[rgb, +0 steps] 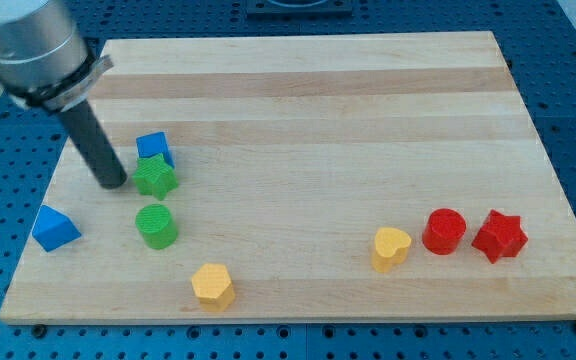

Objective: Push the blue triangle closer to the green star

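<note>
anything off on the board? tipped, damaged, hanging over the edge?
Nothing stands out. All eight blocks sit flat on the board, none damaged. The blue triangle lies nearest the view's left edge but remains fully on the wood. The green star touches the blue cube behind it. My tip sits just left of the star.

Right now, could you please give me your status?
My tip just left of green star. Blue triangle apart, lower left. Path clear.
</note>
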